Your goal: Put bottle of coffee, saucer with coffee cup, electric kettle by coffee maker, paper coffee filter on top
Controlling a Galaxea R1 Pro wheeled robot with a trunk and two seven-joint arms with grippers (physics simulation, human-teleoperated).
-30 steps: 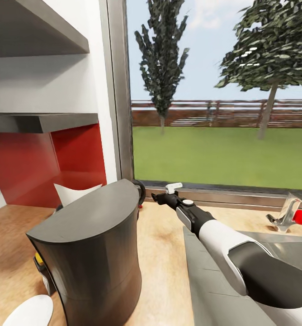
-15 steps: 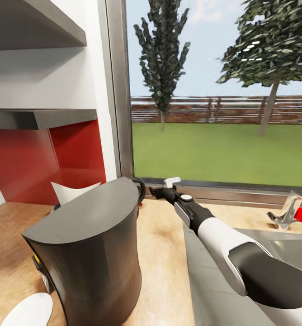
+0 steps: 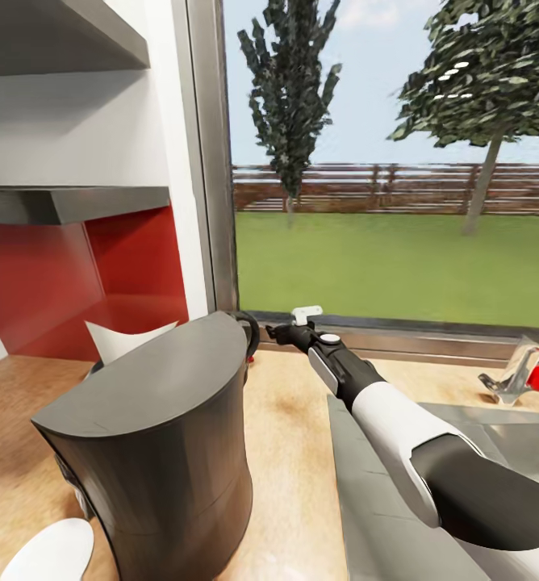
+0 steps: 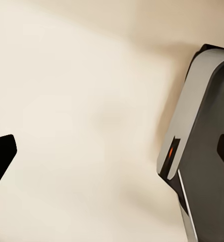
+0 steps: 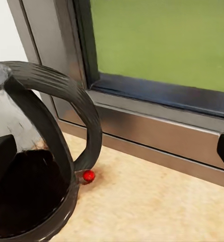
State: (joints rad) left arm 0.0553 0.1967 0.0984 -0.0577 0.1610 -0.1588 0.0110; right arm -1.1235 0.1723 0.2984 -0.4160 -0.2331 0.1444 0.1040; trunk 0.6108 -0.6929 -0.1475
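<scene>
The big coffee maker (image 3: 160, 452) stands in front and hides most of the electric kettle (image 3: 248, 335); only its black handle peeks out. The paper coffee filter (image 3: 124, 339) shows just its wavy top behind the machine. The saucer (image 3: 50, 550) is cut off by the picture's bottom edge. The right end effector (image 3: 279, 332) is too small to tell how its fingers stand.

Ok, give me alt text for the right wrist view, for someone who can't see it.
Close-up of the electric kettle, dark see-through body with a black loop handle and a small red button at its base, standing on the kitchen countertop by a grey window frame, grass outside.
</scene>
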